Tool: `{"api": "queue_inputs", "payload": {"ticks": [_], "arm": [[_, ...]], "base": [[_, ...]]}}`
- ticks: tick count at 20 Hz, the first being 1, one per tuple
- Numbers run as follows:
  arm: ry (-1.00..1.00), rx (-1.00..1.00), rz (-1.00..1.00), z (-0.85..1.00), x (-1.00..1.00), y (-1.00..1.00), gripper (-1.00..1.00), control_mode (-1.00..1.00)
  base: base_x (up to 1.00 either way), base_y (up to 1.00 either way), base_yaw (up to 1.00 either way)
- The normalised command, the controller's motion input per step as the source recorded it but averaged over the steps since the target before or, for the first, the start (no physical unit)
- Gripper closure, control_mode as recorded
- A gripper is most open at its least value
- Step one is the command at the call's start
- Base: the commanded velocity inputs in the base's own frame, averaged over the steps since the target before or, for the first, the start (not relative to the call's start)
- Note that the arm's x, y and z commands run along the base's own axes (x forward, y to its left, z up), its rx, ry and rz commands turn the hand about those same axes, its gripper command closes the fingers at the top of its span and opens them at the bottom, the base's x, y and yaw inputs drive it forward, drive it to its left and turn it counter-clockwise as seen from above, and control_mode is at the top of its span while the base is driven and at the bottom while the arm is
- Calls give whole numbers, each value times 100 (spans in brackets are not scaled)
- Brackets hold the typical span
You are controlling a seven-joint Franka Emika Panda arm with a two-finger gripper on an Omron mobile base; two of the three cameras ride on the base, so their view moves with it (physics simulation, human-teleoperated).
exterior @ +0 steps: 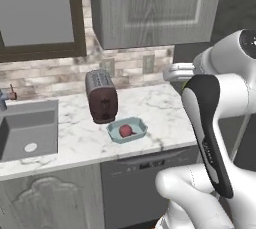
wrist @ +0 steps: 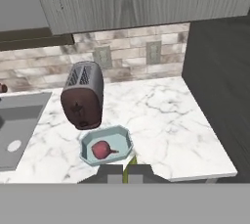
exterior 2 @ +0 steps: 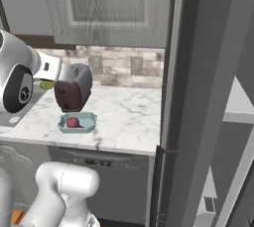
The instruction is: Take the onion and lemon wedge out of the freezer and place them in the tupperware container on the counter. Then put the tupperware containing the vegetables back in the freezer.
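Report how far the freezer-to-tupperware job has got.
Done: the onion lies in the tupperware container on the counter, beside the toaster. In hand: a yellow-green sliver, apparently the lemon wedge, sits between the shut fingers up in the air, well short of the container. Left: drop the wedge in, then carry the container to the freezer.

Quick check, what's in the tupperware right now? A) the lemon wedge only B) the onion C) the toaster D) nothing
B: the red-purple onion lies inside the teal tupperware container on the counter, in front of the toaster.
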Motion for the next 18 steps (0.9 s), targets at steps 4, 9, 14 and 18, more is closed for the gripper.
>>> {"api": "queue_inputs", "payload": {"ticks": [4,9,14,18], "arm": [[0,0,0,0,0,0,100,100],[0,0,0,0,0,0,100,100],[0,0,0,0,0,0,100,100],[0,0,0,0,0,0,100,100]], "base": [[24,27,-16],[36,35,-16],[15,26,-13],[2,30,-10]]}}
